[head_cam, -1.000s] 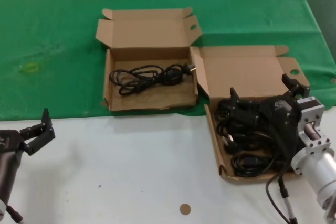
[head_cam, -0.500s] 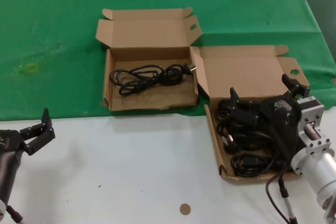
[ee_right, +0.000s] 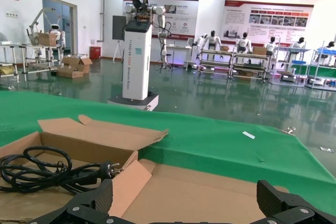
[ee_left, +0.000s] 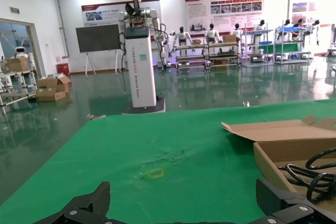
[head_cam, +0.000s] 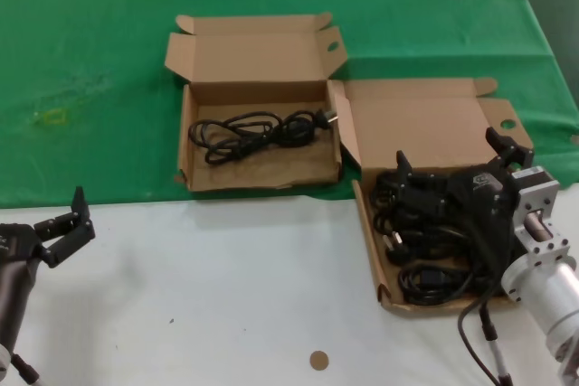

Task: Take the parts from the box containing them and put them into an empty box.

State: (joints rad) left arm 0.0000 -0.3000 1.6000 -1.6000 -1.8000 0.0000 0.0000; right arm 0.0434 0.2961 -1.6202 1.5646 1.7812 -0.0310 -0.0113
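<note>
Near strip of the work surface is a plain white tabletop (head_cam: 226,296), smooth, with a small round brown disc (head_cam: 317,361) lying at its near edge; beyond it a green cloth (head_cam: 90,61), felt-like and faintly scuffed, runs to the far edge. Left gripper (head_cam: 65,223) hangs over the near left of the white surface, fingers spread apart, holding nothing. Right gripper (head_cam: 452,164) sits low at the near right, over the full box, its fingers wide apart with the piled cables below them; contact with the cables cannot be told. That right-hand box (head_cam: 425,115) is shallow brown corrugated cardboard, lid laid back flat, one round hole in an ear flap; it straddles the white-green border and holds several black cables (head_cam: 425,241) in loose tangled coils. Just to its left and farther off, wholly on the cloth, a near-identical left-hand box (head_cam: 253,47) stands with lid tilted up, one coiled black cable (head_cam: 253,133) with plug lying across its floor. Behind the table: glossy green hall floor (ee_left: 220,90), a white robot pedestal (ee_left: 140,66), shelving and wall posters
</note>
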